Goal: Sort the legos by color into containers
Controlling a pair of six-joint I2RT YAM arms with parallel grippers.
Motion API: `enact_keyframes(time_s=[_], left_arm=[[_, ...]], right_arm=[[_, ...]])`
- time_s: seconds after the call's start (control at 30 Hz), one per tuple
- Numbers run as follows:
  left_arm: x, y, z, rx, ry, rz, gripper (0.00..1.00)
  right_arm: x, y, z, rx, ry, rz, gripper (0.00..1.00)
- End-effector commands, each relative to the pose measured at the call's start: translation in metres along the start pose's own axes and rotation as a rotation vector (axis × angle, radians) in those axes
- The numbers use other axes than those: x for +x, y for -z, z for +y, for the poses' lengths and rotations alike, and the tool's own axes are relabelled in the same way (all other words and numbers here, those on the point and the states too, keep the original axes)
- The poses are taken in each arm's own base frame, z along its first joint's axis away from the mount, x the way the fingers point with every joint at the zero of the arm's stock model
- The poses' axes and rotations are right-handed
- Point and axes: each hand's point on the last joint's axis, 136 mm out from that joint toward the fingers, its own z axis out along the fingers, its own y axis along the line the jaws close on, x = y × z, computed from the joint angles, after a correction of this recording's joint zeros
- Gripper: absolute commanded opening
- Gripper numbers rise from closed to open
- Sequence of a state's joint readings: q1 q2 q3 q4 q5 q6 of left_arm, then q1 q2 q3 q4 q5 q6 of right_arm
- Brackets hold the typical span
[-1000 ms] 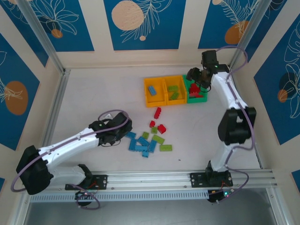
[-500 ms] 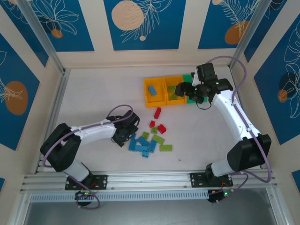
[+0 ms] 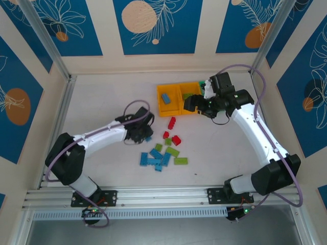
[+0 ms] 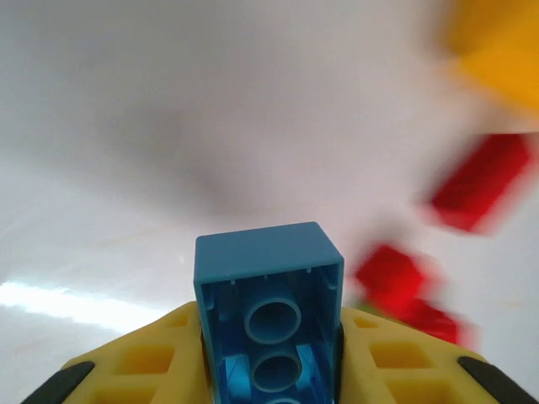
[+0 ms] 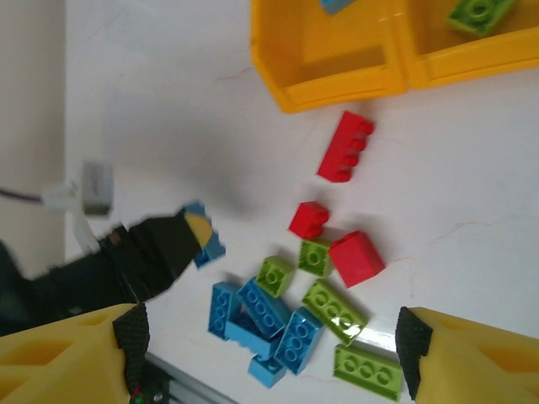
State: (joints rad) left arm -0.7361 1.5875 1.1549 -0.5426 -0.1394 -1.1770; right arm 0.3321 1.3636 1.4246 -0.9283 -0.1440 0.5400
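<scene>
One light blue lego (image 4: pixel 269 311) sits clamped between the left fingers (image 4: pixel 143 364), hollow underside showing; right fingers (image 5: pixel 59 353) spread, empty, over loose legos (image 5: pixel 333 307).

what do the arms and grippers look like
The left arm and right arm are white shells with black joints, each trailing a looping lilac cable. The gripper fingers are yellow, waffle-ribbed, with black edges.

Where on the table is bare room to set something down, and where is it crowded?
Bare: the table left of the bins, and the patch right of the loose legos. Crowded: in front of the bins, where the left gripper holds a blue brick.
</scene>
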Motion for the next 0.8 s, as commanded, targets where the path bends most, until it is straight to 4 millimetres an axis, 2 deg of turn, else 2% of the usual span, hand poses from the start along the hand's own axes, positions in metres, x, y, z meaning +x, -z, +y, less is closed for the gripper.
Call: enact_keyframes(time_s=[0.0, 0.17, 0.37, 0.43, 0.57, 0.63, 0.77], left_arm=[[-0.029, 0.024, -0.056, 0.061, -0.308, -0.104, 0.28], [-0.072, 0.004, -0.117, 0.083, -0.479, -0.240, 0.26], [-0.120, -0.041, -0.159, 0.086, -0.544, -0.289, 0.26], [-0.131, -0.053, -0.170, 0.102, -0.556, -0.295, 0.31], [-0.146, -0.077, -0.180, 0.133, -0.536, -0.270, 0.46], [-0.153, -0.074, -0.186, 0.150, -0.532, -0.275, 0.53], [-0.159, -0.041, -0.197, 0.204, -0.547, -0.309, 0.55]], right_arm=[[0.005, 0.007, 0.012, -0.050, -0.019, -0.011, 0.80], [0.005, 0.004, 0.003, -0.012, -0.034, -0.028, 0.80], [0.010, 0.007, -0.006, 0.010, -0.036, -0.052, 0.80], [0.013, 0.007, -0.009, 0.021, -0.035, -0.053, 0.80], [0.018, 0.006, -0.012, 0.020, -0.048, -0.046, 0.80], [0.018, 0.005, -0.011, 0.015, -0.051, -0.044, 0.80], [0.020, 0.001, -0.014, 0.024, -0.061, -0.036, 0.80]])
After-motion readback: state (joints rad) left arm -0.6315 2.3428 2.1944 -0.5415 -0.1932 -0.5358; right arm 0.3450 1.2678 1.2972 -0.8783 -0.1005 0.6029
